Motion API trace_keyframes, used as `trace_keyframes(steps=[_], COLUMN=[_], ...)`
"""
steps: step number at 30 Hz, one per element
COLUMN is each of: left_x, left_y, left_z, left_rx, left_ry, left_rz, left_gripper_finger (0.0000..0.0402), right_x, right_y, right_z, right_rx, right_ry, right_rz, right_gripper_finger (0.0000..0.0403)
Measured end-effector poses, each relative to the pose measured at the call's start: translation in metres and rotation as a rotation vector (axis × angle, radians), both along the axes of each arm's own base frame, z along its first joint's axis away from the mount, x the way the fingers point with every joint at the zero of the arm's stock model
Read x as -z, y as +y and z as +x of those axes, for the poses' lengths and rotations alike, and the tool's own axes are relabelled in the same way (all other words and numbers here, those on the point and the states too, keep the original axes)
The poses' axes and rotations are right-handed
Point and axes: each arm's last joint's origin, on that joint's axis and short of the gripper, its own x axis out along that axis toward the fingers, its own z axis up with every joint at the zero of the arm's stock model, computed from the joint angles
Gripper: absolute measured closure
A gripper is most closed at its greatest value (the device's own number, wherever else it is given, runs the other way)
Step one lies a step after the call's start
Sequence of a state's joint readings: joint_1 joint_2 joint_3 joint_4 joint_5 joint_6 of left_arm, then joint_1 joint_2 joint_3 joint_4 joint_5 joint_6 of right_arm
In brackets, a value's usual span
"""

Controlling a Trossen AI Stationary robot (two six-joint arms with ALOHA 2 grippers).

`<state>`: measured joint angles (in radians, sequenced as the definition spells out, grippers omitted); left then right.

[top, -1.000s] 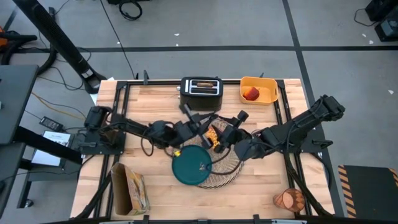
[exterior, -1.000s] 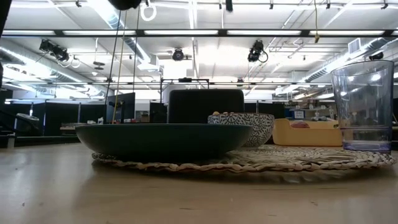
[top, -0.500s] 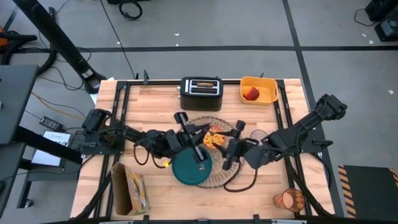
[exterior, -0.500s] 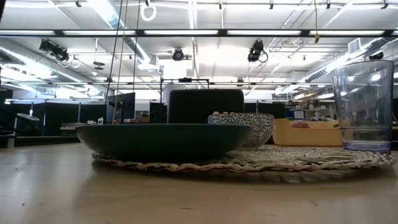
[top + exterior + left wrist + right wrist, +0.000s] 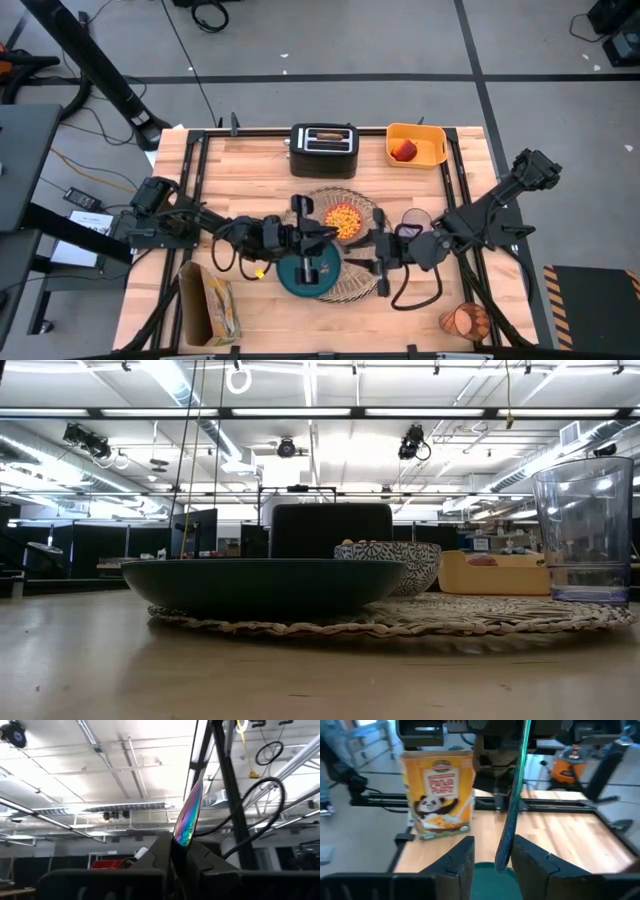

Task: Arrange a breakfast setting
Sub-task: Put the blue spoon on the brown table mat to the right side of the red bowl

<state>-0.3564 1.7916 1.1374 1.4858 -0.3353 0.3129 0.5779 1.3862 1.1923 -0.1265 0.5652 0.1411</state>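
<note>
A blue spoon [image 5: 187, 817] with a rainbow sheen stands up out of my left gripper [image 5: 181, 854], which is shut on it above the dark teal plate [image 5: 303, 277]. My right gripper [image 5: 492, 857] comes level from the table's right. Its fingers stand on either side of the spoon's free end [image 5: 504, 855]; I cannot tell whether they touch it. The plate and the cereal bowl [image 5: 343, 220] rest on the round straw placemat [image 5: 362, 288], the tumbler just beside it. The red fruit [image 5: 404, 150] lies in the yellow bin [image 5: 418, 140]. My left gripper pinches one end of the spoon [image 5: 180, 841] between its two shut fingers. The fingers slant upward and the spoon runs on along them, rising out past their ends. The spoon is lifted clear of the table, above the plate.
The black toaster [image 5: 323, 145] stands at the far edge, beside the yellow bin. A cereal box [image 5: 210, 310] lies at the near left, and a brown round object [image 5: 465, 320] at the near right. In the low view the plate [image 5: 265, 585] stands in front of the bowl [image 5: 392, 565].
Both grippers have come from over the bowl toward the table's near edge and now meet above the plate. My left gripper has rolled about its own line, the spoon turning with it. My right gripper has swung round toward the left arm.
</note>
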Motion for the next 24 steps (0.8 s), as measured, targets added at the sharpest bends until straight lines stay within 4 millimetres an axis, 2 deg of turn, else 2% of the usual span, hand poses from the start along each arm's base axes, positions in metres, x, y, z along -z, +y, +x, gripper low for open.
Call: trace_keyframes(steps=[7,13,19,24], left_x=[0.000,0.000,0.000,0.006], left_y=[0.005,0.005,0.004,0.000], left_z=[0.002,0.002,0.003,0.007], left_rx=[0.008,0.010,-0.015,-0.027], left_ry=[-0.004,-0.003,0.017,0.104], left_rz=[-0.009,-0.002,0.018,0.032], left_gripper_finger=[0.0378,0.0375,0.0367,0.0318], right_x=[0.001,0.001,0.001,-0.001], right_y=[-0.012,-0.019,-0.017,-0.016], right_z=[0.007,0.011,0.011,0.009], right_rx=[0.045,0.041,0.020,0.039], right_ry=[0.006,0.017,0.024,0.008], right_rz=[0.068,0.140,0.204,0.231], right_gripper_finger=[0.0322,0.0390,0.0395,0.0395])
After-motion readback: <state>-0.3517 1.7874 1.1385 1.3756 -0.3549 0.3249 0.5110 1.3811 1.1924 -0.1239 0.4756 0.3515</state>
